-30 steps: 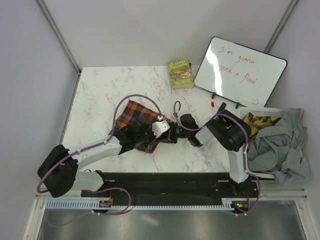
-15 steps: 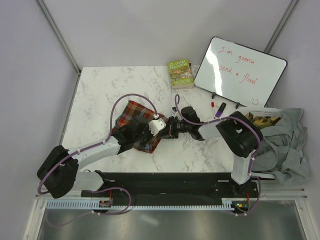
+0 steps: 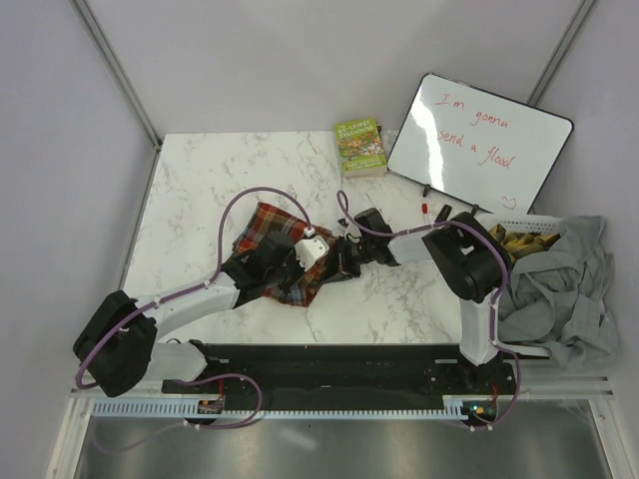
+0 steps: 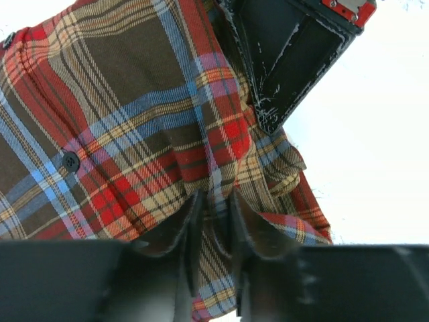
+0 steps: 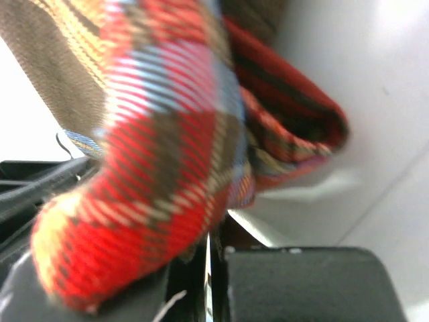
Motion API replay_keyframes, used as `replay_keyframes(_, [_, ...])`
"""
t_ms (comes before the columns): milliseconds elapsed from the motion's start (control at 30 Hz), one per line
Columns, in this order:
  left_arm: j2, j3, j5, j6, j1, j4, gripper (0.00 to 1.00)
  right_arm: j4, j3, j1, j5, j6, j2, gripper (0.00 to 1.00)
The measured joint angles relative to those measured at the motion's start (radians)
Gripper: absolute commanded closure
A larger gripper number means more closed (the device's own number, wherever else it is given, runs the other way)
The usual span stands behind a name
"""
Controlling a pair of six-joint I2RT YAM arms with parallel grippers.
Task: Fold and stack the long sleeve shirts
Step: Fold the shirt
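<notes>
White marble table (image 3: 200, 180) between pale lilac walls (image 3: 60, 150), evenly lit.

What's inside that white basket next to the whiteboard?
A yellow and dark patterned cloth lies in the white basket. A grey garment hangs over its near side, so whatever lies underneath is hidden.

Both arms are reaching inward from their bases, meeting in the middle. Left arm (image 3: 190, 299) is lying low, stretching forward and to the right. Right arm (image 3: 467, 261) is rising at the elbow, its forearm pointing left.

Left end effector (image 4: 213, 201): fingers (image 4: 191, 228) are standing slightly apart, with a fold of the plaid shirt (image 4: 134, 100) sitting in the gap; pinching or loose, unclear.

Right end effector (image 5: 208, 258): jaws are pressing together, gripping shirt cloth that is draping over them.

The tips are nearly touching each other.
</notes>
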Motion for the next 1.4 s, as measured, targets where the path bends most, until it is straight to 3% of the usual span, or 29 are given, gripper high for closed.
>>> replay_keyframes(67, [-0.014, 0.003, 0.011, -0.008, 0.008, -0.025, 0.46, -0.059, 0.037, -0.001, 0.004, -0.05, 0.004, 1.0])
replay_keyframes(100, [-0.031, 0.007, 0.035, -0.013, 0.02, -0.043, 0.37, -0.09, 0.056, -0.002, 0.01, -0.077, 0.005, 1.0])
replay_keyframes(200, [-0.106, 0.017, 0.096, -0.014, 0.076, -0.093, 0.33, -0.201, 0.13, -0.011, 0.046, -0.195, 0.008, 1.0])
replay_keyframes(367, [-0.172, 0.056, 0.204, 0.009, 0.243, -0.163, 0.34, -0.309, 0.197, -0.025, 0.098, -0.355, 0.008, 1.0])
replay_keyframes(500, [-0.069, 0.108, 0.265, 0.048, 0.386, -0.213, 0.39, -0.385, 0.224, -0.031, 0.117, -0.479, -0.001, 0.99])
replay_keyframes(600, [0.04, 0.151, 0.288, 0.074, 0.433, -0.251, 0.46, -0.443, 0.25, -0.037, 0.128, -0.554, -0.002, 0.99])
replay_keyframes(833, [0.194, 0.179, 0.344, 0.14, 0.409, -0.327, 0.59, -0.542, 0.3, -0.05, 0.164, -0.685, -0.001, 1.0])
replay_keyframes(1033, [0.187, 0.137, 0.373, 0.18, 0.244, -0.377, 0.65, -0.607, 0.36, -0.067, 0.197, -0.813, 0.017, 1.0])
replay_keyframes(1133, [0.144, 0.136, 0.452, 0.193, 0.2, -0.446, 0.49, -0.63, 0.391, -0.069, 0.201, -0.899, 0.03, 1.0])
replay_keyframes(1167, [0.127, 0.14, 0.482, 0.197, 0.212, -0.466, 0.34, -0.639, 0.402, -0.069, 0.202, -0.93, 0.035, 1.0])
replay_keyframes(1333, [0.093, 0.297, 0.64, 0.185, 0.47, -0.543, 0.01, -0.71, 0.504, -0.069, 0.193, -1.082, 0.089, 1.0])
replay_keyframes(1400, [0.159, 0.421, 0.69, 0.189, 0.572, -0.56, 0.01, -0.748, 0.577, -0.069, 0.188, -1.15, 0.131, 1.0])
